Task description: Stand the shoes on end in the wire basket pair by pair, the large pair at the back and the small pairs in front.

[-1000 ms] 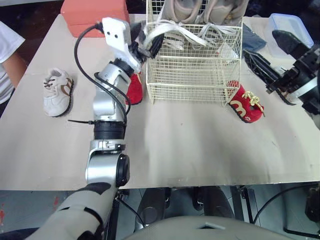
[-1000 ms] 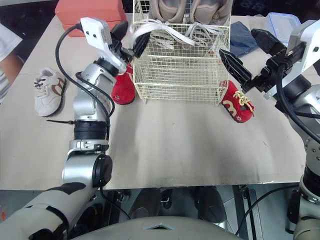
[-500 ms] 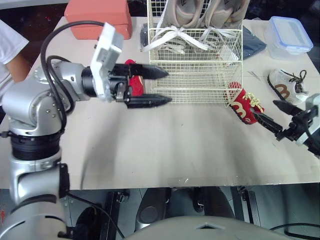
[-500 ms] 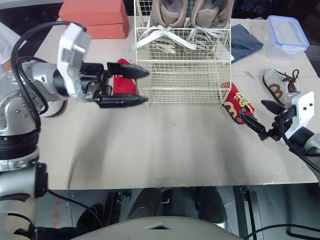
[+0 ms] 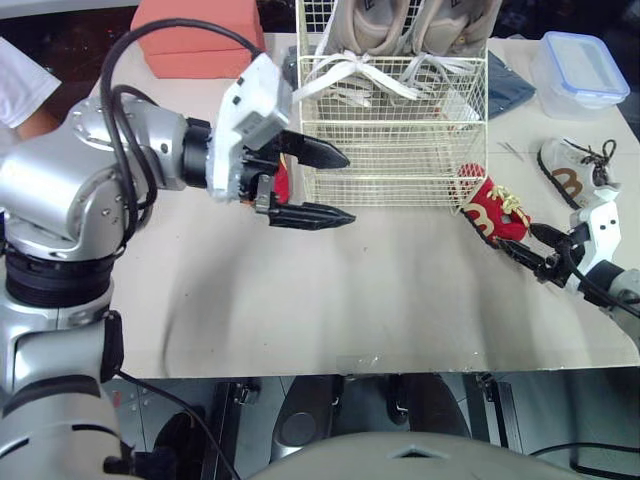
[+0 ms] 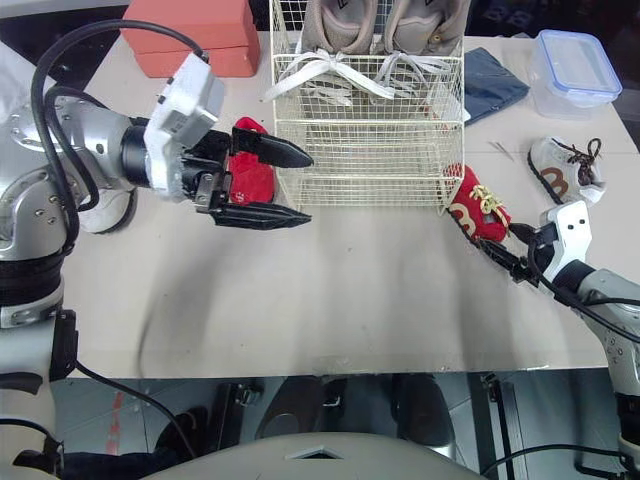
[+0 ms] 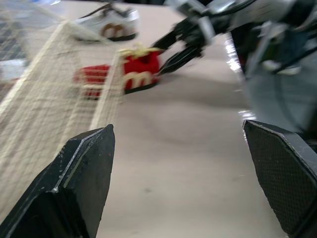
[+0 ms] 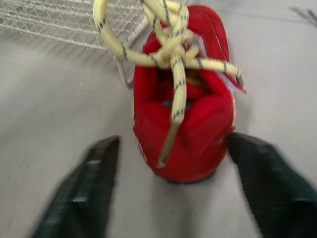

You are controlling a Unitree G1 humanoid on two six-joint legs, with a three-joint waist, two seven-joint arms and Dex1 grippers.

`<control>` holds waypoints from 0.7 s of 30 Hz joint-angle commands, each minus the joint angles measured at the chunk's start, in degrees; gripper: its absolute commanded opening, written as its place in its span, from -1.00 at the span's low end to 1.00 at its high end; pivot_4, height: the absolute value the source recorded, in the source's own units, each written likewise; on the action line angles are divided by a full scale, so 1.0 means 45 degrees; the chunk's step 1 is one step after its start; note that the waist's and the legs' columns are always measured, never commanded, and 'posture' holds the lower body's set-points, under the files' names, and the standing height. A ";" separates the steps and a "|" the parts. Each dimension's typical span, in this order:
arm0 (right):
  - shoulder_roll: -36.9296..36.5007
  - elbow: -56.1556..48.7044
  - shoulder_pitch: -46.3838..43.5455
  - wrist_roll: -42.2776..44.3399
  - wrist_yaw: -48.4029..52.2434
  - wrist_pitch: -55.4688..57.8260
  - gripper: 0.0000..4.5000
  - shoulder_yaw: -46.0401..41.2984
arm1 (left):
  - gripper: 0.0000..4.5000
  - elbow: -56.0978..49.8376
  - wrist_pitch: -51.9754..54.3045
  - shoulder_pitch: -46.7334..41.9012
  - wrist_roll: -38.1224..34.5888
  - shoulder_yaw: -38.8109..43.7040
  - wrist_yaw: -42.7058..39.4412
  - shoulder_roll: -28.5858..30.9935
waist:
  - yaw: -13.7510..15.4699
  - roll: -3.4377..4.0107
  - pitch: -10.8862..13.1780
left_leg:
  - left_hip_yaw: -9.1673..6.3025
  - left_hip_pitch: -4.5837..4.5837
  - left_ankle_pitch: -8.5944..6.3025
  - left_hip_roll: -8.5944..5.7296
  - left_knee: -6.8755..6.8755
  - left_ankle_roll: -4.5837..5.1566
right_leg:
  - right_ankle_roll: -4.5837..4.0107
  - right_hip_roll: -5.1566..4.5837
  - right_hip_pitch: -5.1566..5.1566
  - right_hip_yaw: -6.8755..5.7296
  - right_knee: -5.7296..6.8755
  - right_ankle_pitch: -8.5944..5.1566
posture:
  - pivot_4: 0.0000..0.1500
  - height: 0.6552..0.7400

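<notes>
White sleeve (image 5: 18, 85) of a person at far L edge of table (image 5: 330, 300). Orange box (image 5: 195, 35) sits at back L. Pale shoe (image 6: 116, 213) peeks out from behind my L arm, mostly hidden. L claw (image 5: 350, 188) hangs over the table just in front of the basket's L front corner, fingers (image 7: 81, 188) wide apart, nothing btwn them. Red shoe (image 6: 250, 170) lies right behind that claw, outside the basket (image 5: 390, 160), just beside its L side. Basket stands mid-back on the table. Big beige pair (image 5: 410, 25) is up on end at its rear, white laces spilling fwd over the wire. 2nd red shoe (image 5: 490, 208), yellow laces, lies outside at the basket's R front corner. R claw (image 5: 514, 237) is low near the table, spread open, that shoe's near end btwn its tips; contact, can't tell. Brown-trim shoe (image 5: 572, 175) lies further R, near the table edge. Tub (image 5: 580, 65) w/ blue lid at back R, dark cloth (image 5: 510, 82) btwn it and basket.
</notes>
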 commanded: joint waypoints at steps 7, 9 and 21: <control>-0.0061 -0.0630 0.0247 -0.0052 0.0136 -0.0440 -0.99 -0.1023 | 1.00 -0.0310 -0.0338 -0.0575 0.0357 -0.0014 0.0131 -0.0226 | 0.0003 0.0003 0.0001 | -0.0001 -0.0002 0.0000 0.0000 -0.0001 0.0000 | 0.0000 -0.0001 -0.0001 0.0008 0.0001 0.0000 | 1.00 1.00; -0.0136 -0.0887 0.0399 -0.0081 0.0105 -0.0588 -0.99 -0.1403 | 1.00 -0.0294 -0.0333 -0.0606 0.0326 -0.0006 0.0057 -0.0239 | 0.0018 0.0008 0.0004 | -0.0001 -0.0003 0.0000 0.0000 -0.0001 0.0000 | 0.0000 -0.0001 -0.0003 0.0012 0.0001 0.0000 | 1.00 1.00; -0.3733 -0.3444 0.0816 0.0518 0.4604 -0.3295 -0.99 -0.6605 | 1.00 0.1907 -0.0555 -0.1643 -0.0751 0.0722 -0.1830 -0.0610 | -0.0061 0.0067 0.0016 | 0.0006 0.0008 -0.0001 0.0011 -0.0005 0.0001 | 0.0003 0.0011 -0.0004 -0.0001 0.0001 0.0000 | 1.00 1.00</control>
